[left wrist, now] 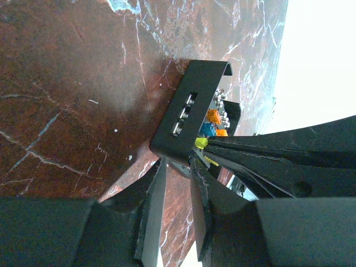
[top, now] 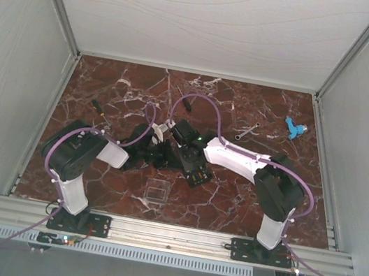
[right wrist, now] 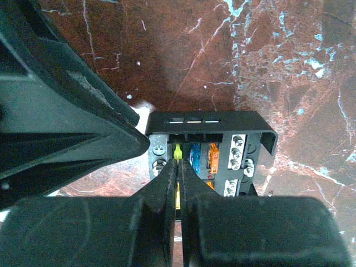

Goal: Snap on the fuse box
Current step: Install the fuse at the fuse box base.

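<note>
fuse box (right wrist: 222, 125) flat on surface (right wrist: 233, 55), edge clamped in narrowly open left claw (left wrist: 178, 167); right claw (right wrist: 178, 163) pinched shut on yellow fuse (right wrist: 177, 150)

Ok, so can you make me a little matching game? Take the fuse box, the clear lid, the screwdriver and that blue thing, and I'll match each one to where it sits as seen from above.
Things
1. fuse box
2. clear lid
3. screwdriver
4. blue piece

Places, seen from above
A. right side, towards the far edge
B. left side
C. centre
D. near edge, lying by itself

Pairs: 1-C, 2-D, 3-B, 4-A
</note>
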You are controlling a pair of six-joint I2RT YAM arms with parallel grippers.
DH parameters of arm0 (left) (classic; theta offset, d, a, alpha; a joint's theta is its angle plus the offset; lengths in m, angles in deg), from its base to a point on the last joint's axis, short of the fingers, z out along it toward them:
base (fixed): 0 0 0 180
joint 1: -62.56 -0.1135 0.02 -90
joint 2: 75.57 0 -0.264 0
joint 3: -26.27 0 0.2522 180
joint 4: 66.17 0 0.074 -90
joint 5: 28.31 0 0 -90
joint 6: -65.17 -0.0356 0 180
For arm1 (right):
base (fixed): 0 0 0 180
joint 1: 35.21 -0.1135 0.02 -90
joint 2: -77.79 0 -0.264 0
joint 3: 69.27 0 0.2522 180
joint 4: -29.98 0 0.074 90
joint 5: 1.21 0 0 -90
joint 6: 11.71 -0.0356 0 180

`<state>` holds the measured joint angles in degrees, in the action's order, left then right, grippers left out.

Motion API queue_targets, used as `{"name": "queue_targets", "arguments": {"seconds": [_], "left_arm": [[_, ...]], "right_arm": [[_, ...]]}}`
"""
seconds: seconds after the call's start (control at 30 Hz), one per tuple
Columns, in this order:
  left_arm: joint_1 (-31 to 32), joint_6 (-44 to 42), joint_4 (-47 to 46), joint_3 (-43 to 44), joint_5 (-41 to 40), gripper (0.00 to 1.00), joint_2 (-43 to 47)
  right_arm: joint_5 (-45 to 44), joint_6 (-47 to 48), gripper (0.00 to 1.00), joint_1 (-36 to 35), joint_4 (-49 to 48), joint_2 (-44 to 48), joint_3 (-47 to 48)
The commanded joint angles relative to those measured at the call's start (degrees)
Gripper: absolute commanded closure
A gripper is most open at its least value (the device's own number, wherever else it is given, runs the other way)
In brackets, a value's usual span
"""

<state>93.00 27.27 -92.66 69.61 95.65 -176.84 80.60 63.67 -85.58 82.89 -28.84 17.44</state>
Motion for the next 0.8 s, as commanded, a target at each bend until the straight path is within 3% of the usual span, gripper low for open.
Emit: {"name": "queue_targets", "arguments": {"seconds": [0.0,0.07,0.2,0.47,0.77], "left_arm": [[0.24,-2.29,1.8,1.18,-1.3,0.75,1.76],[0.24,-2.77,2.95,1.22,-2.27,0.73,3.32],[0.24,-5.13,8.18,1.53,-5.48,0.67,8.64],[0.41,-10.33,21.55,-0.16,-15.62,0.39,23.72],[0.5,-8.1,27.3,-8.68,-16.82,0.21,38.42]], "right_arm": [[2.35,-0.23,1.0,-0.63,-4.24,-3.16,-6.77],[2.21,-0.32,1.0,-0.66,-5.86,2.5,-6.72],[-0.1,-0.67,0.88,-0.49,-7.54,11.64,-6.59],[2.01,-5.84,0.63,5.52,-9.48,23.01,-14.65],[15.88,-11.45,0.41,15.83,-17.53,35.25,-29.85]]}}
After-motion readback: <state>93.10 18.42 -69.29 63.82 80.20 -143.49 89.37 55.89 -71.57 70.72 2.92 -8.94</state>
